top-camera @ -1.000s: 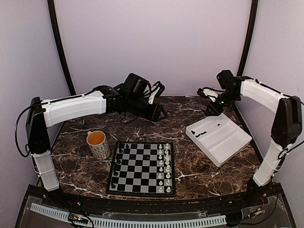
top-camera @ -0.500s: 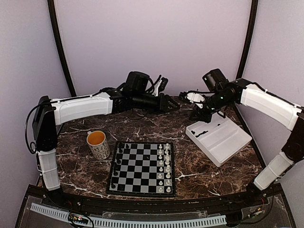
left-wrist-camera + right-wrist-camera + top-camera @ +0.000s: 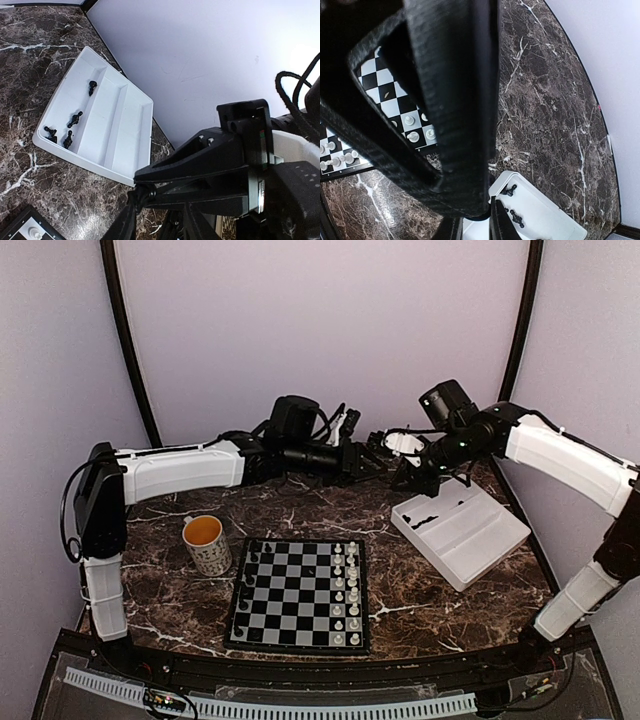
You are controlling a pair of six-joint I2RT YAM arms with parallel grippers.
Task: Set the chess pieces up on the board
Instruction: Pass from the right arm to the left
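Left pincer [image 3: 383,462], right pincer [image 3: 408,478] nose-to-nose over far surface [image 3: 170,580]. Guessing handoff: tray [image 3: 480,540] pieces [image 3: 75,119] bound for board [image 3: 300,644]. Left part open, right part shut; either pincer's hold: can't tell.

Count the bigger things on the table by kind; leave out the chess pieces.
White patterned ceramic mug, orange inside: 1
Black-framed square chessboard with grey-and-black checks: 1
White rectangular plastic tray with compartments: 1
Total: 3

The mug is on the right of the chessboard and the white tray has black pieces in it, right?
No, the mug is left of the chessboard, as the top view shows. The white tray does have black pieces in it.
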